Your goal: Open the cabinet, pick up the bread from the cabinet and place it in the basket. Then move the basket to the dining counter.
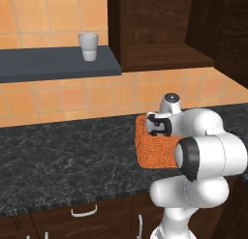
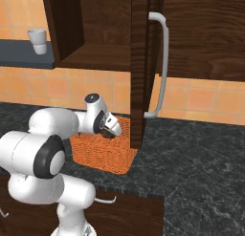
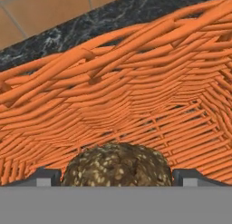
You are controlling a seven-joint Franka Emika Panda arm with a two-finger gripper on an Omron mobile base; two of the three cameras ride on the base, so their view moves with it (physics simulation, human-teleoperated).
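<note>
Bread, a dark brown seeded roll, is held up at about the basket's rim, between the two dark fingertips of the gripper in the hand view. The fingertips stand wide apart at either side of the roll; they touch it. The jaws are closed on the roll, held apart by its width.

Basket: orange wicker, resting on the black marbled counter, close beneath the cabinet. In the left base view the basket is partly hidden by the white arm; in the right base view the basket shows beside the lower edge of the open door (the door stands swung outward, edge-on to that camera). The gripper points down into the basket from above its rim.

Cabinet interior: open, its dark wood shelf visible in both base views. The long silver bar handle runs vertically on the door.

Other items: a small white cup stands upright on the grey wall shelf, well apart from the basket. Orange tiled wall runs behind the counter. Low drawers below the counter carry small curved handles.
</note>
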